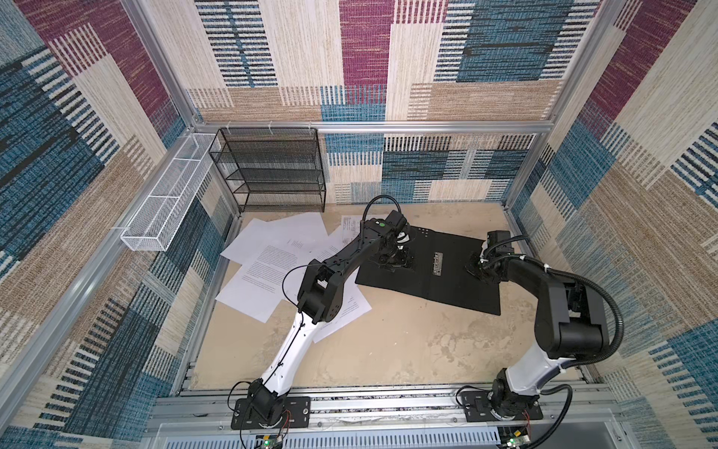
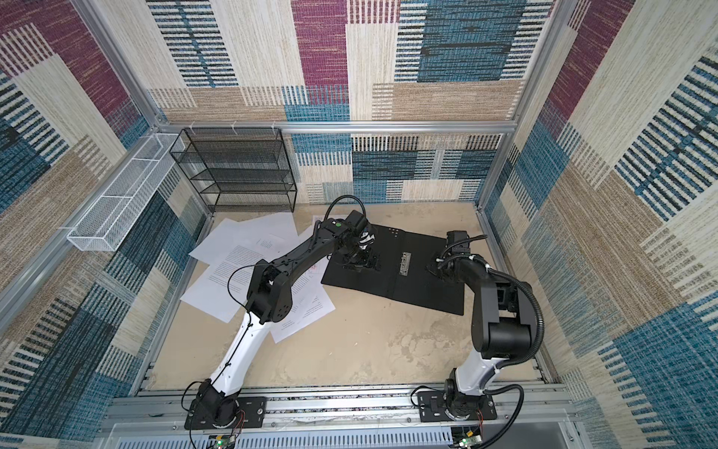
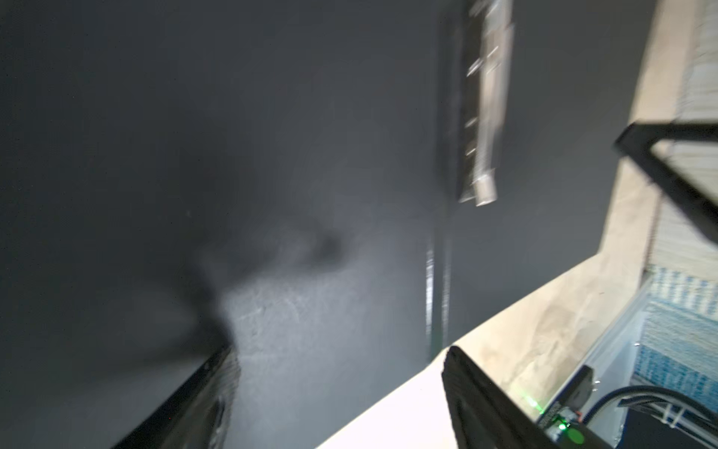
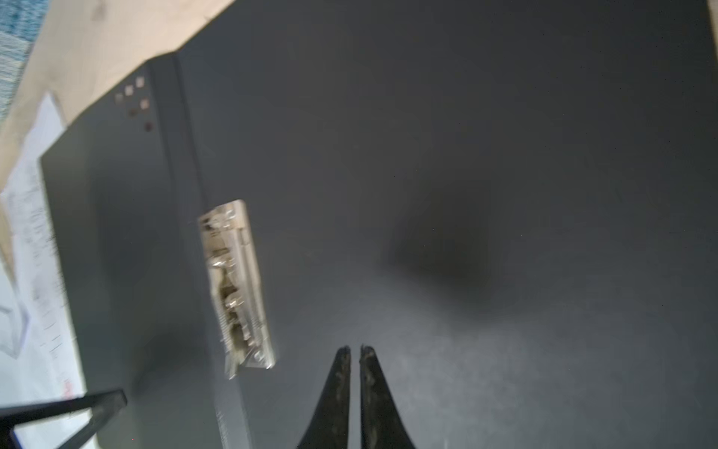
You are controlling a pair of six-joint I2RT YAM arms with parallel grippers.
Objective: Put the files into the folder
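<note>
Black inside up, the folder [image 1: 447, 287] [image 2: 419, 287] is lying open and flat on the beige surface [image 1: 388, 350], right of ctr in both top views, w/ a metal clip [image 1: 438, 264] sitting along its fold and small dots [image 1: 426, 232] showing near its far edge. White files [image 1: 268, 264] are lying loose and overlapping on the surface to the folder's left, some printed w/ dense text, some blank; the nearest sheets are reaching the folder's left edge, though whether they are touching it or tucked under it I can't tell. All sheets in view are lying outside the folder. The left arm [image 1: 322, 287] is arching over the sheets, and the left hand [image 1: 395, 264] is hanging over the folder's left leaf w/ its fingers [image 3: 485, 404] standing wide apart; the left wrist view is blurred, so contact w/ the leaf can't be judged. The right hand [image 1: 476, 270] is pointing down at the right leaf, near the clip, and in the right wrist view its fingers [image 4: 338, 388] are sitting nearly together, only a thin slit btwn them. Behind the files a black wire-mesh rack [image 1: 272, 171] is standing against the back wall, w/ a white mesh tray [image 1: 163, 206] hanging on the side wall next to it.
</note>
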